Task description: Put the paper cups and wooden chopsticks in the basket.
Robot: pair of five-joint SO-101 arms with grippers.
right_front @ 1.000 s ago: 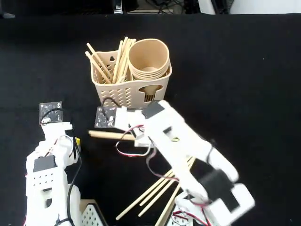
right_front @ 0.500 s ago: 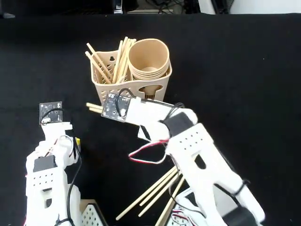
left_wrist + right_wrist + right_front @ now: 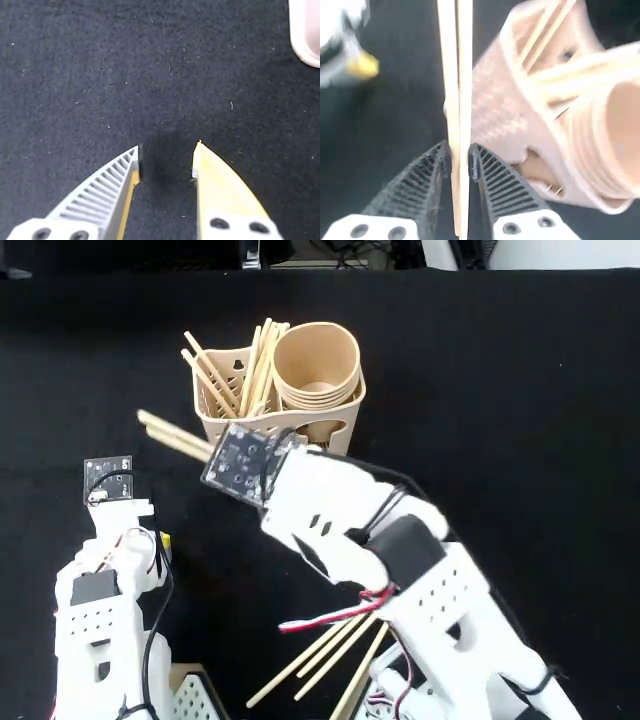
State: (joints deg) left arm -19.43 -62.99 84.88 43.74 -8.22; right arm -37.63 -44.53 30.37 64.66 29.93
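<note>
A beige basket (image 3: 262, 432) stands at the back of the black table with a stack of paper cups (image 3: 316, 364) and several wooden chopsticks (image 3: 255, 368) in it. My right gripper (image 3: 459, 155) is shut on a pair of chopsticks (image 3: 172, 436) (image 3: 455, 90), held above the table just in front of and left of the basket (image 3: 520, 115). Several more chopsticks (image 3: 325, 652) lie on the table near the front, partly under the right arm. My left gripper (image 3: 167, 161) hangs open over bare black cloth at the left front.
A corner of the basket (image 3: 306, 35) shows at the edge of the left wrist view. The left arm (image 3: 105, 590) stands at the front left, its yellow fingertip (image 3: 362, 65) visible from the right wrist. Black table (image 3: 520, 420) lies open to the right.
My right arm has lifted the pair of chopsticks off the table and swung up and back toward the basket's front left. The left arm has kept still.
</note>
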